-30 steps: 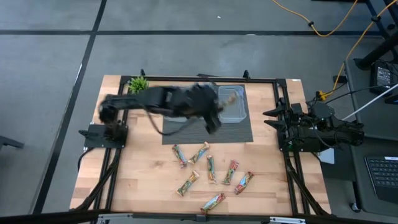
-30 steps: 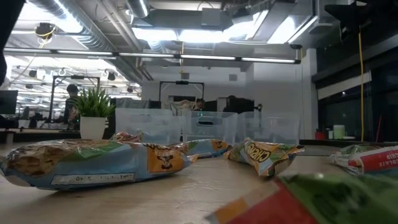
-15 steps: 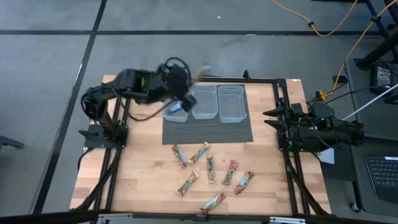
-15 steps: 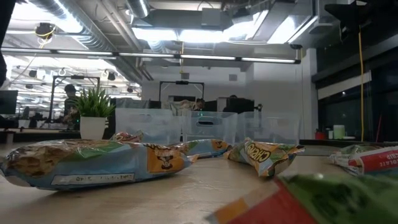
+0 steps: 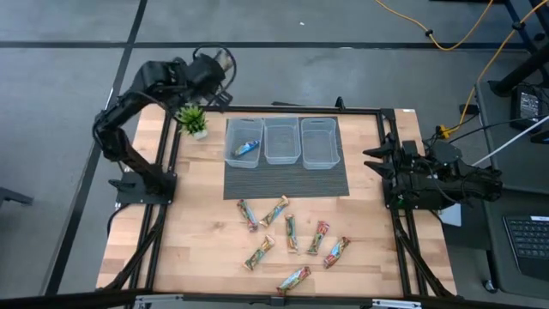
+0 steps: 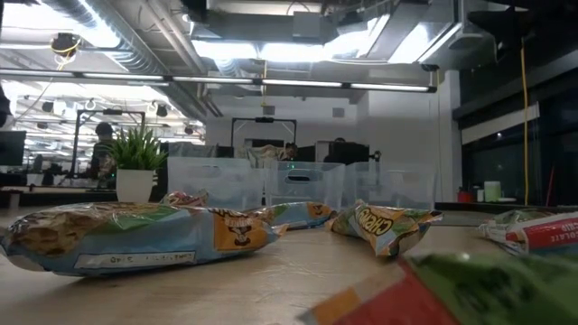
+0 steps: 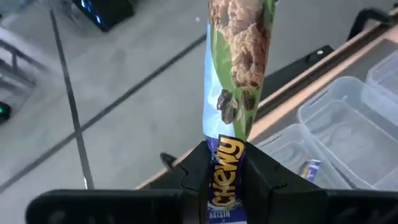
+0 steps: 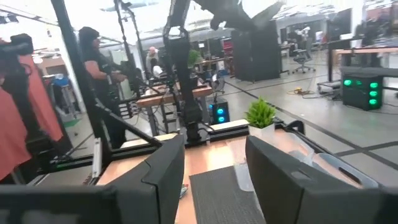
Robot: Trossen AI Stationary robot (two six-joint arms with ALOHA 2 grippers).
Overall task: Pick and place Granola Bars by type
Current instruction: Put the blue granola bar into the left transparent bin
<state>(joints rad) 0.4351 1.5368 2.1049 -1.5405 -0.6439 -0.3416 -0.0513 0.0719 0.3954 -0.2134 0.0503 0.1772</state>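
In the left wrist view the granola bar (image 7: 235,87) runs off the frame's upper edge, its lower end buried between the dark fingers (image 7: 186,180). From overhead the left gripper (image 5: 214,64) is too small to read. The nearest wrapper (image 6: 452,293) in the low view is a blur, cut by the frame.

Bar in my left claw (image 7: 225,186): the granola bar (image 7: 236,87) wrapper reads "Chewy", with "RAISIN" beneath it.
Bar on worktop: the green wrapper (image 6: 384,223) reads "Chewy".
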